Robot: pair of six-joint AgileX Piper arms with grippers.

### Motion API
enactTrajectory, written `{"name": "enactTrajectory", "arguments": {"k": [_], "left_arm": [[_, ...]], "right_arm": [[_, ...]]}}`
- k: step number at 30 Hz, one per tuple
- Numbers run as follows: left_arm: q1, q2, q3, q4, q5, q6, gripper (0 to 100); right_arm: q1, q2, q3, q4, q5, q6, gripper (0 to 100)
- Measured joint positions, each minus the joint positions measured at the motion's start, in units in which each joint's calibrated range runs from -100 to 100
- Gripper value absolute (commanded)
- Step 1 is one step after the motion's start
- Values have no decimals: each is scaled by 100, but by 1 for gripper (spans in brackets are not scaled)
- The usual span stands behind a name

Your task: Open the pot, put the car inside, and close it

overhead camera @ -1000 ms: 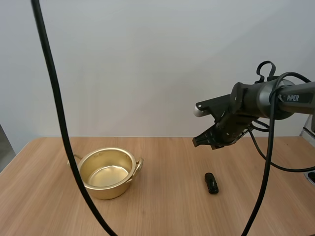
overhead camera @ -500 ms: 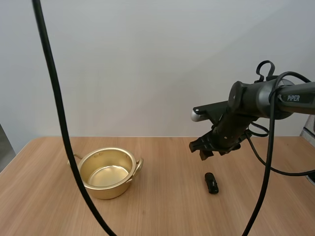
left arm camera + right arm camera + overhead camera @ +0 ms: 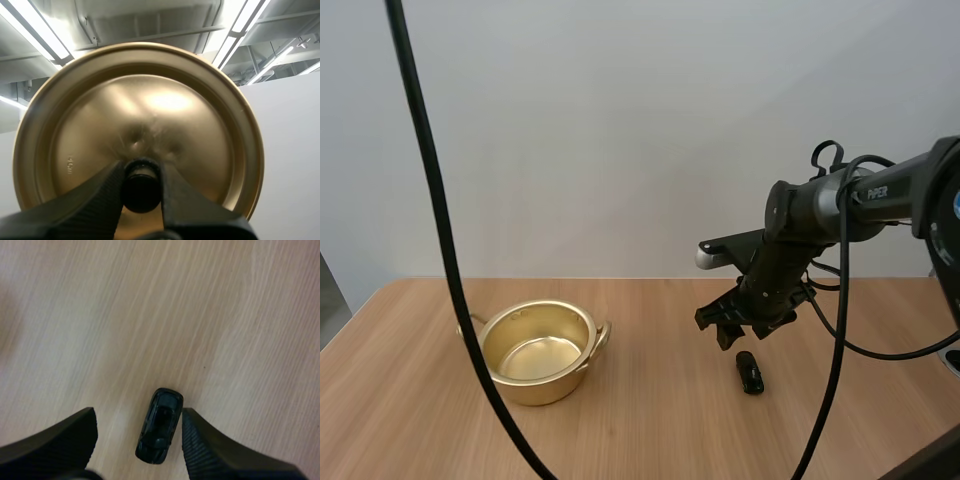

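High above table [image 3: 650,440], right wrist near car [image 3: 159,426]

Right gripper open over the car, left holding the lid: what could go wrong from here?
1. The car lies skewed between the open fingers of the right gripper, nearer one; closing could spin it rather than pinch it.
2. The left gripper holds the lid only by its knob; it could swivel or slip.
3. The pot stands well aside from the car; a weak pinch may drop it on the way.
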Motion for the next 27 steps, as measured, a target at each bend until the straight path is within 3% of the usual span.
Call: {"name": "enactTrajectory", "arguments": {"k": [10,22,27], "left_arm": [[0,0,0,0,0,51,0],[0,0,0,0,-67,51,0],[0,0,0,0,-67,51,0]], "right_arm": [[0,575,0,-727,-254,365,84],[0,1031,0,-693,-497,365,84],[0,1203,0,-693,-711,345,74]]}}
